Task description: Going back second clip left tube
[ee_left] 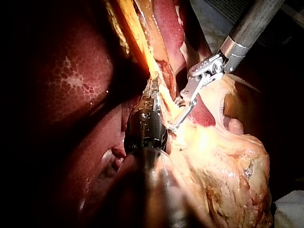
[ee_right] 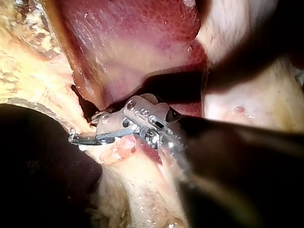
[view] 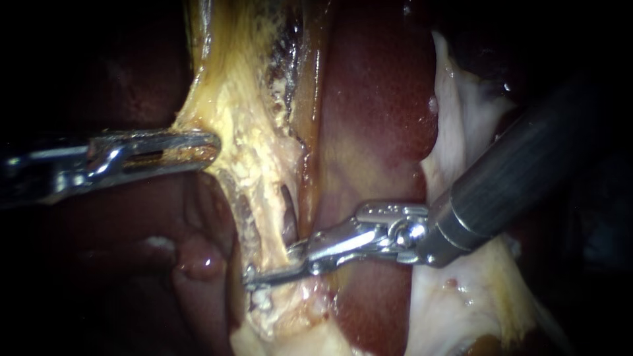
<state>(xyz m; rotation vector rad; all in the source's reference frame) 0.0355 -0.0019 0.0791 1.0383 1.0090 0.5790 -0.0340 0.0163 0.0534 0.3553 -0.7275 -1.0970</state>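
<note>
Dark red liver fills the background of the endoscope view from 12 o'clock down through the centre. Beside it, pale tissue lies toward 2 o'clock and again toward 5 o'clock. A curtain of yellow fatty tissue runs from 11 o'clock down to 6 o'clock.

The left instrument comes in at 9 o'clock. Its slotted jaws are clenched on the edge of the yellow fatty tissue and hold it taut. The left wrist view shows the same hold, with a stretched yellow strand running on ahead of the tip.

The left tube is a dark-edged strand low in that curtain, toward 7 o'clock from the centre, with a small dark window beside it.

The right instrument enters from 3 o'clock. Its thin metal tip lies across the foot of the left tube. Whether that tip is closed or parted cannot be told, here or in the right wrist view.
</note>
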